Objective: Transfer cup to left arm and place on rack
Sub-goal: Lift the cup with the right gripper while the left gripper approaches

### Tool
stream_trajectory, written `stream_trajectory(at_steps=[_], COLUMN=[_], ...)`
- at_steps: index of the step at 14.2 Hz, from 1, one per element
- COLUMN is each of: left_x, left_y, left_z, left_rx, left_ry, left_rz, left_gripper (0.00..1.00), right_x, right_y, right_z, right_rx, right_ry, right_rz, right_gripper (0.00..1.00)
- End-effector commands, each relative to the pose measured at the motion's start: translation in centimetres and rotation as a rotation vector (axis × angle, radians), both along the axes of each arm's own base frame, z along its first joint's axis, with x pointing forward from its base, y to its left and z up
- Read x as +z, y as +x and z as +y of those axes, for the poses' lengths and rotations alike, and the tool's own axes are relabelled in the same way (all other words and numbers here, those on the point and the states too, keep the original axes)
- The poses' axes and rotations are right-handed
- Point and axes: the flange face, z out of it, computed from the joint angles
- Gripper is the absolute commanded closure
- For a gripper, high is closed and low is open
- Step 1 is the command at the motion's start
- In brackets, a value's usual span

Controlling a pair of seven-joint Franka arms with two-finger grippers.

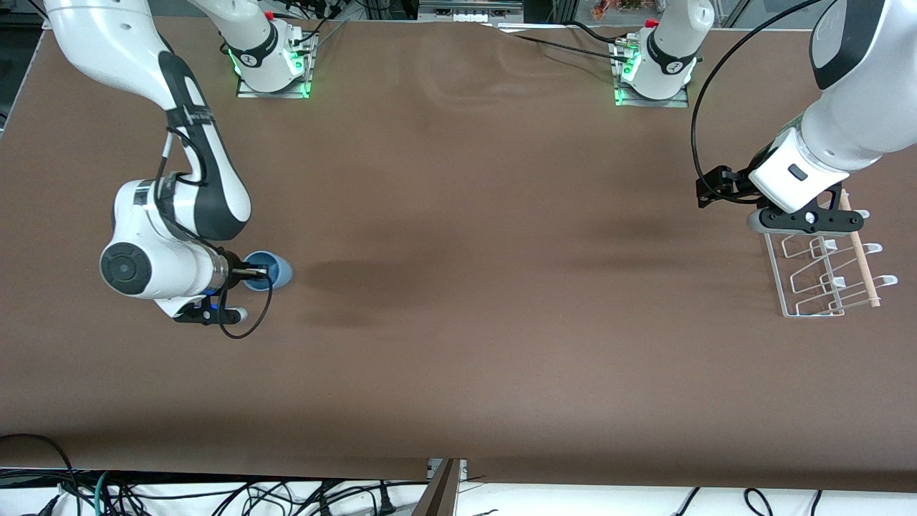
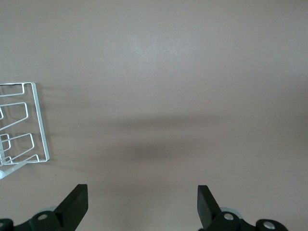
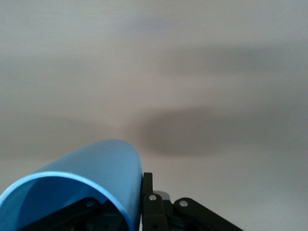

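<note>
The light-blue cup [image 1: 276, 271] is at the right arm's end of the table, its open mouth turned toward the right gripper [image 1: 256, 271]. In the right wrist view the cup [image 3: 96, 168] fills the corner. The right gripper [image 3: 136, 198] is shut on its wall, one finger inside and one finger [image 3: 147, 187] outside. Whether the cup touches the table I cannot tell. The white wire rack [image 1: 824, 276] with its wooden rod [image 1: 860, 254] lies at the left arm's end. The left gripper [image 1: 795, 218] hangs open over the rack's edge nearest the bases. Between its fingers [image 2: 143, 195] is only bare table, with the rack [image 2: 29, 122] off to one side.
A brown cloth covers the table [image 1: 466, 287]. The two arm bases [image 1: 272, 61] [image 1: 655, 68] stand along the edge farthest from the front camera. A black cable [image 1: 706, 107] loops from the left arm. Cables lie below the table's nearest edge [image 1: 215, 494].
</note>
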Motion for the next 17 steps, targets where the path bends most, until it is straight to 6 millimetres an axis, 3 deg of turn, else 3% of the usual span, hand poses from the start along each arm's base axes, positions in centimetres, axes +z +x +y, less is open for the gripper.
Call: stream_trajectory(at_steps=[1, 6, 8, 11, 13, 14, 17], left_x=[0.6, 0.6, 0.7, 1.3, 3.5, 4.7, 5.6], left_y=[0.2, 0.2, 0.2, 0.0, -0.7, -0.9, -1.2], left_z=[-0.1, -0.1, -0.6, -2.0, -2.5, -3.2, -4.7], left_rx=[0.002, 0.002, 0.002, 0.050, 0.034, -0.020, -0.213], left_ry=[-0.016, -0.016, -0.048, -0.277, -0.340, -0.375, -0.534], left_rz=[0.007, 0.007, 0.012, 0.049, 0.067, 0.068, 0.037], left_gripper=[0.00, 0.00, 0.00, 0.00, 0.00, 0.00, 0.00], right_x=[4.5, 10.3, 13.5, 18.7, 21.2, 21.7, 22.8], right_y=[0.0, -3.8, -5.2, -6.0, -6.9, -7.5, -9.5], right_z=[6.7, 21.6, 25.5, 28.3, 30.4, 31.5, 34.9], right_rx=[-0.171, -0.389, -0.454, -0.511, -0.529, -0.553, -0.555], right_ry=[0.109, 0.295, 0.392, 0.514, 0.578, 0.583, 0.604], right_rz=[0.067, 0.219, 0.312, 0.394, 0.424, 0.434, 0.423], right_gripper=[1.00, 1.00, 1.00, 1.00, 1.00, 1.00, 1.00])
